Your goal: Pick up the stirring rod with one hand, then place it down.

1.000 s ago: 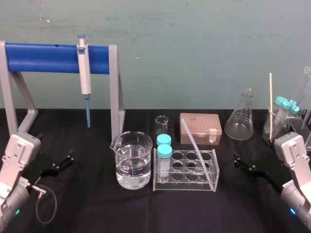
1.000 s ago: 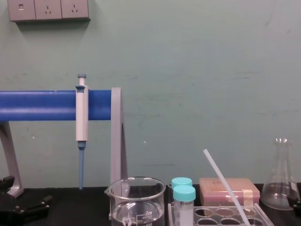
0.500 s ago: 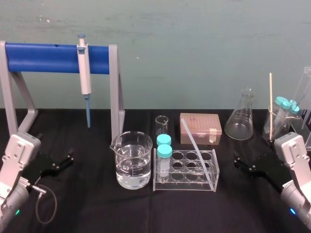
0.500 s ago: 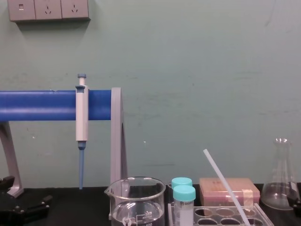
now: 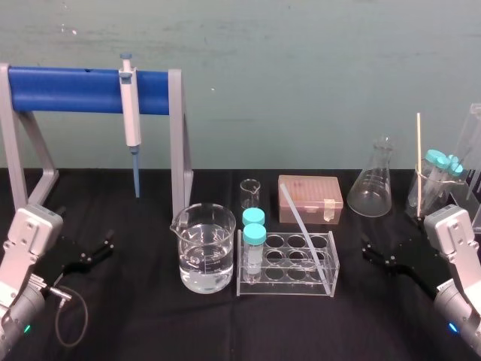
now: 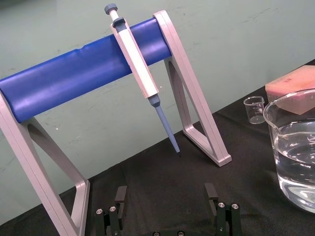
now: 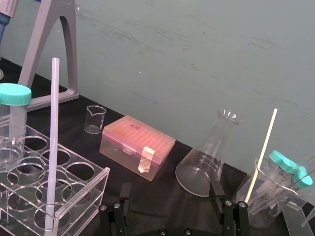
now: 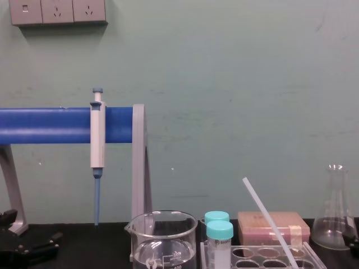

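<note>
The stirring rod (image 5: 304,229) is a thin translucent white rod leaning slantwise in the clear test-tube rack (image 5: 322,282) at the table's middle; its top end points back and left. It also rises out of the rack in the chest view (image 8: 268,218) and the right wrist view (image 7: 52,142). My right gripper (image 5: 367,251) rests low on the black table to the right of the rack, apart from the rod, open with nothing between its fingers (image 7: 125,192). My left gripper (image 5: 107,244) lies parked at the left, also open (image 6: 166,196).
A water-filled beaker (image 5: 203,248) stands left of the rack, with two teal-capped tubes (image 5: 253,237) in the rack's left end. A pink tip box (image 5: 310,199), small beaker (image 5: 249,193) and flask (image 5: 373,184) stand behind. A pipette (image 5: 130,113) hangs on the blue stand (image 5: 68,86).
</note>
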{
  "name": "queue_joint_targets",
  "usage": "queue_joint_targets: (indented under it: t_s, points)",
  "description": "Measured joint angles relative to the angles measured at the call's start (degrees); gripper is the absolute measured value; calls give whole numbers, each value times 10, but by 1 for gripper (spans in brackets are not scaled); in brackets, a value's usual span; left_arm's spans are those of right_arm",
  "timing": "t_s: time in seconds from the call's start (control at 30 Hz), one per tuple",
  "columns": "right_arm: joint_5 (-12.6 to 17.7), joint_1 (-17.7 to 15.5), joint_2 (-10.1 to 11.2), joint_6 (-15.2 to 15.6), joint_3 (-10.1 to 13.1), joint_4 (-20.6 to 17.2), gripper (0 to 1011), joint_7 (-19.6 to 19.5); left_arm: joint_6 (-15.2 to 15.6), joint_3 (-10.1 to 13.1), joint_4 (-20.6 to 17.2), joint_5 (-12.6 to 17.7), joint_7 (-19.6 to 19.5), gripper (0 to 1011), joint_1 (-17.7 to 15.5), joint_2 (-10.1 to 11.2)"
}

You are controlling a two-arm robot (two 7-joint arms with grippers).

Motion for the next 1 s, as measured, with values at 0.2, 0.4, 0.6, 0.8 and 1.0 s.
queue_joint_targets:
  t_s: [0.2, 0.4, 0.6, 0.8, 1.0]
  points:
    - [0, 0, 0, 0, 0, 0, 1003, 0, 0, 0, 0, 0, 0, 1000, 0, 0]
    - [0, 0, 0, 0, 0, 0, 1003, 0, 0, 0, 0, 0, 0, 1000, 0, 0]
    - [0, 0, 0, 0, 0, 0, 1003, 0, 0, 0, 0, 0, 0, 1000, 0, 0]
    - [0, 0, 0, 0, 0, 0, 1003, 0, 0, 0, 0, 0, 0, 1000, 0, 0]
    - [0, 0, 0, 0, 0, 0, 1003, 0, 0, 0, 0, 0, 0, 1000, 0, 0]
